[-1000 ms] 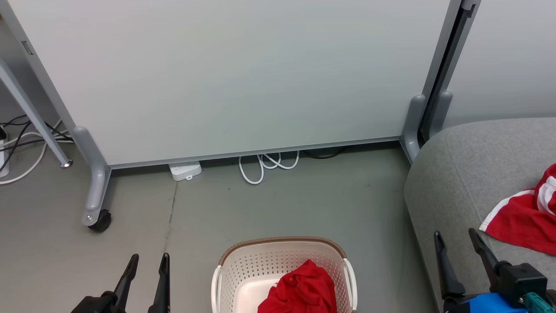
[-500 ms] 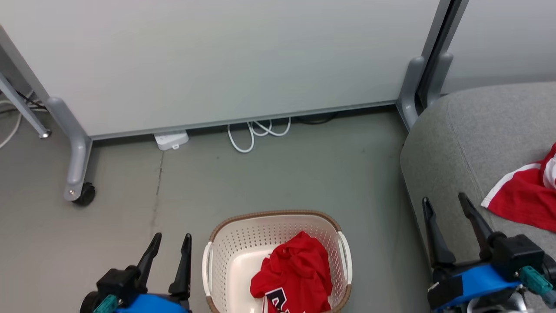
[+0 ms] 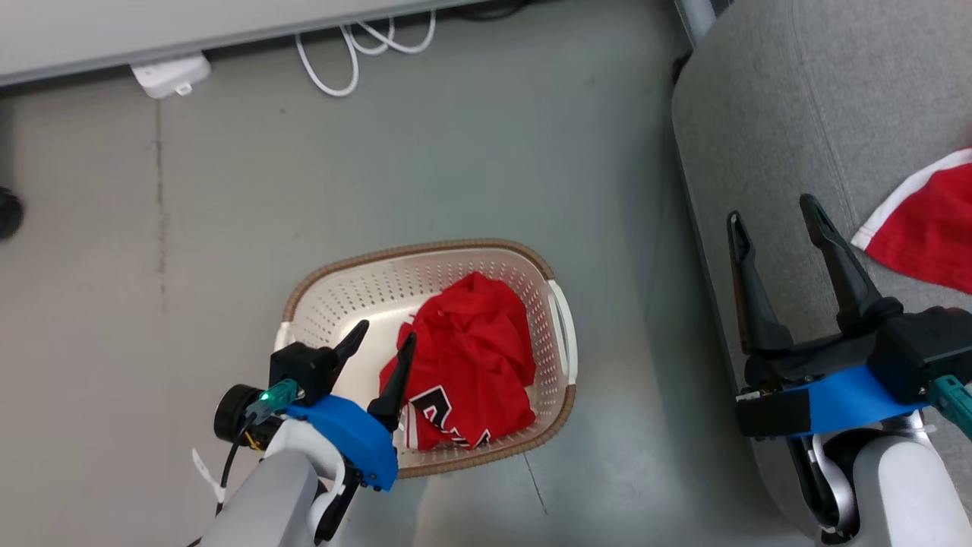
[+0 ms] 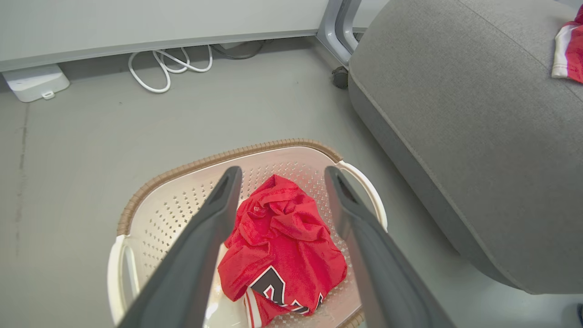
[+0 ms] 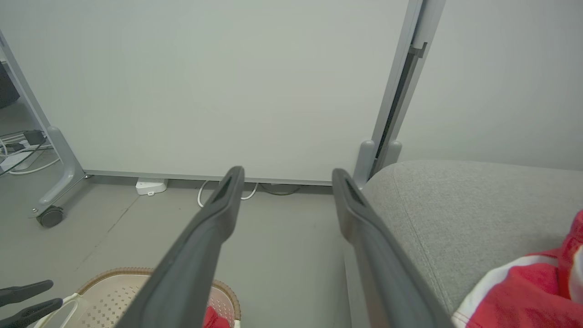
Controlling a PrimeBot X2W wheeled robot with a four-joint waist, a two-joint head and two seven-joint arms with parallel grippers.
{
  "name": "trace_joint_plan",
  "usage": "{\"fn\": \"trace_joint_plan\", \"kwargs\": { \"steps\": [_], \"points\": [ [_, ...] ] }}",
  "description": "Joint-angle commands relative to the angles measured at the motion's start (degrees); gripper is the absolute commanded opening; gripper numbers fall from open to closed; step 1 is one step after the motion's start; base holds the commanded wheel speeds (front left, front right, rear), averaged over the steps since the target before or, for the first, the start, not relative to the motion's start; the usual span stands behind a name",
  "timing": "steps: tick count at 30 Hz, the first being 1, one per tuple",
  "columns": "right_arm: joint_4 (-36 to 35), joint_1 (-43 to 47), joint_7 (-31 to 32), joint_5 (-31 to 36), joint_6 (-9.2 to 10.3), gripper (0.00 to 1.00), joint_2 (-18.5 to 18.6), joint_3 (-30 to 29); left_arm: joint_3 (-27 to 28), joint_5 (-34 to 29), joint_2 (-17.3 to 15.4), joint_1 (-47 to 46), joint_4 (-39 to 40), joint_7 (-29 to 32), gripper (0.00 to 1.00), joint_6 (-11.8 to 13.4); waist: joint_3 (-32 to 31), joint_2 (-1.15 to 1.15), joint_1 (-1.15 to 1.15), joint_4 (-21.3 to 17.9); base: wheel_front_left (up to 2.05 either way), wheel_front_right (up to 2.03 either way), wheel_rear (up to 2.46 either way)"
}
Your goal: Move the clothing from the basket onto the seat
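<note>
Moved in over basket (image 3: 425, 248), left gripper (image 3: 387, 330), jaws apart, empty, beside clothing (image 3: 471, 342), right gripper (image 3: 771, 208) right of basket, spread, empty.

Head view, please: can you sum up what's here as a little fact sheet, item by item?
basket: on the floor, beside the sofa
red garment: crumpled in the basket, dark letter print showing
second red garment: lying on the sofa, white stripe at its edge
left gripper: open, above the basket, holding nothing
right gripper: open, above the sofa's edge, holding nothing
</note>
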State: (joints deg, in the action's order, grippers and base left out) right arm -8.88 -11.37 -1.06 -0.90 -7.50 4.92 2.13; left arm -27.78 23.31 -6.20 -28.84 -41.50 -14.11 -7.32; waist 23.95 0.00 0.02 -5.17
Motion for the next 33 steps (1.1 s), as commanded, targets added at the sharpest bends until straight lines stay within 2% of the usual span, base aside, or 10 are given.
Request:
{"fn": "trace_joint_plan", "kwargs": {
  "steps": [1,9,17,24,33],
  "points": [
    [-0.58,-1.90,-0.59,0.08,0.02,1.00,0.23,0.41,-2.01,0.94,-0.38,-2.92,-2.19,0.44,1.00,-0.25,6.91,0.00,-0.02,-4.50,0.00,0.00,0.00],
    [-2.53,-5.01,-1.62,0.22,0.02,1.00,-0.61,1.93,-10.69,4.30,-0.40,-13.19,-11.54,3.45,1.00,-0.19,16.05,0.00,-0.02,-8.12,0.00,0.00,0.00],
    [-4.54,-4.79,-2.60,0.23,0.02,1.00,-1.48,2.12,-16.26,7.00,0.67,-20.71,-16.81,4.85,1.00,-0.14,23.04,0.00,-0.02,-8.89,0.00,0.00,0.00],
    [-5.09,-5.38,-3.77,-0.10,0.02,1.00,-1.94,3.10,-15.26,9.28,2.04,-27.40,-23.45,3.96,1.00,0.44,28.33,0.00,-0.02,-9.61,0.00,0.00,0.00],
    [-3.87,-6.01,-5.86,-1.87,0.02,1.00,-2.10,4.60,-14.72,10.78,2.61,-30.33,-29.23,4.28,1.00,0.83,30.99,0.00,-0.02,-11.54,0.00,0.00,0.00]
  ]
}}
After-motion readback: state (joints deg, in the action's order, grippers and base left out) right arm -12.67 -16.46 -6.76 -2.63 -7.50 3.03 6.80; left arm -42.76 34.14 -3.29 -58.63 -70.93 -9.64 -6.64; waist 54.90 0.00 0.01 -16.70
